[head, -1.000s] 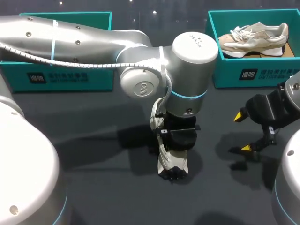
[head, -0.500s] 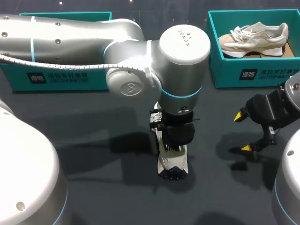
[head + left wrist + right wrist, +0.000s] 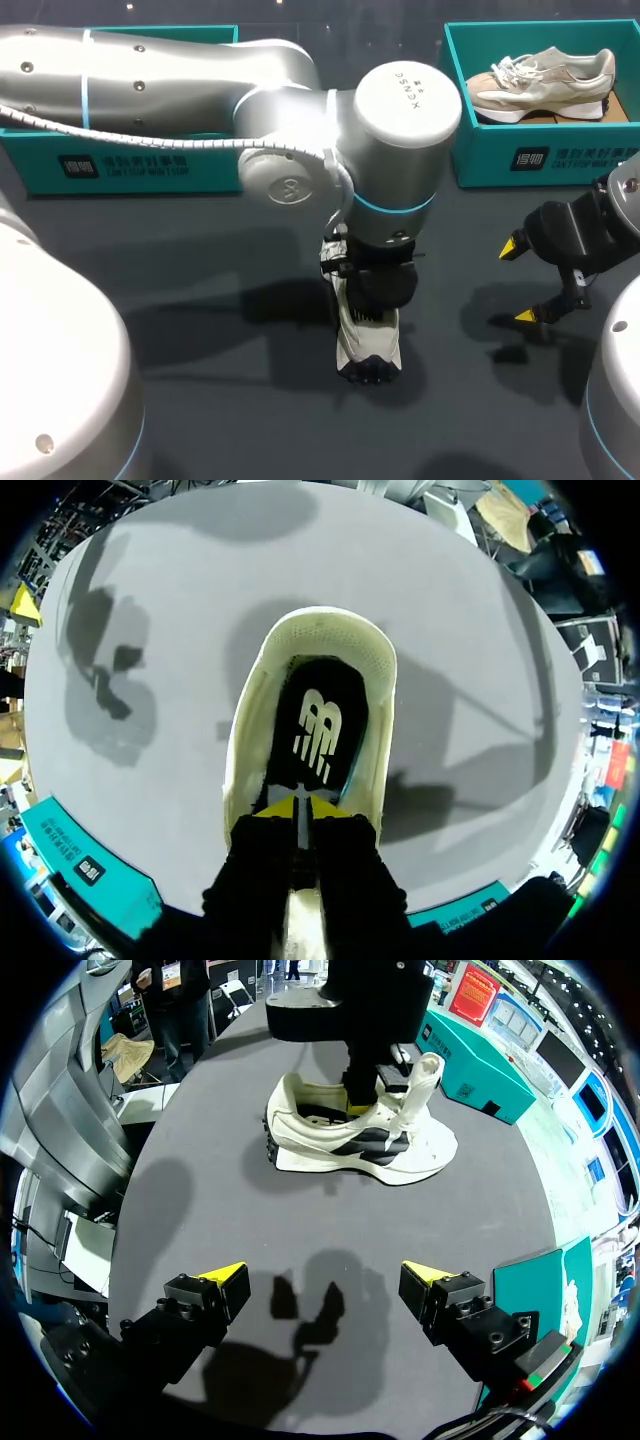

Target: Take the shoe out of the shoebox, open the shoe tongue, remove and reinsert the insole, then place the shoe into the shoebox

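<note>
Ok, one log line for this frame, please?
shoe: on table, tongue raised | left gripper: shut, inside shoe at insole, grasp unclear | right gripper: open, empty, above table

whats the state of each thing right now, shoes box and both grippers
white shoe: upright on the table
tongue: standing up, open
insole: lying inside the white shoe
left gripper: fingers shut, tips down in the white shoe
right gripper: fingers open, empty, above the table
beige shoe: lying in the right shoebox
right shoebox: open
</note>
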Motion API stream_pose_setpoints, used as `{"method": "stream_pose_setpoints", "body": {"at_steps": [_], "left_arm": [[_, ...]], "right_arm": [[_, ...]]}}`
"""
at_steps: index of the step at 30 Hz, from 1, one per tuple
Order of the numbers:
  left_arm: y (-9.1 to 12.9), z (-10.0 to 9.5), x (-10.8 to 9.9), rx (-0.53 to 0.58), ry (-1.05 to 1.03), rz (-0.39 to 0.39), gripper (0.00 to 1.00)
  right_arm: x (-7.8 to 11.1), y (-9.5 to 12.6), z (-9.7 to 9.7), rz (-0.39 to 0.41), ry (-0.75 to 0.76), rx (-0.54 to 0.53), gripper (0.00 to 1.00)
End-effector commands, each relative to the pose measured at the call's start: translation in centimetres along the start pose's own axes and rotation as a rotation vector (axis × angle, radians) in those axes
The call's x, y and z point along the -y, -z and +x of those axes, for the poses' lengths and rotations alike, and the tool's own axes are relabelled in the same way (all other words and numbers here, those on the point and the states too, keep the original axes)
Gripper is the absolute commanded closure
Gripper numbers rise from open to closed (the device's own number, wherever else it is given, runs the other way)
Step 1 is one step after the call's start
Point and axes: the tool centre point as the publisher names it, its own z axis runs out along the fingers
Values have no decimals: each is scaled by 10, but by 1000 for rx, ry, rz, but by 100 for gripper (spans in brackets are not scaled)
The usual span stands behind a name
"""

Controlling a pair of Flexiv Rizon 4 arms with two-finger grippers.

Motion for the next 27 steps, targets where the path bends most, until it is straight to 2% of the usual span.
{"method": "stream_pose_setpoints", "body": {"at_steps": [1, 2, 16, 27], "left_arm": [[-3, -2, 0, -19, 9, -6, 22], [-4, 0, -2, -23, 16, -7, 0], [1, 11, -16, -29, 38, 7, 0], [11, 9, -33, -12, 47, 10, 0]], "right_arm": [[0, 1, 2, 3, 0, 2, 0], [0, 1, 2, 3, 0, 2, 0], [0, 1, 2, 3, 0, 2, 0], [0, 1, 2, 3, 0, 2, 0]]}}
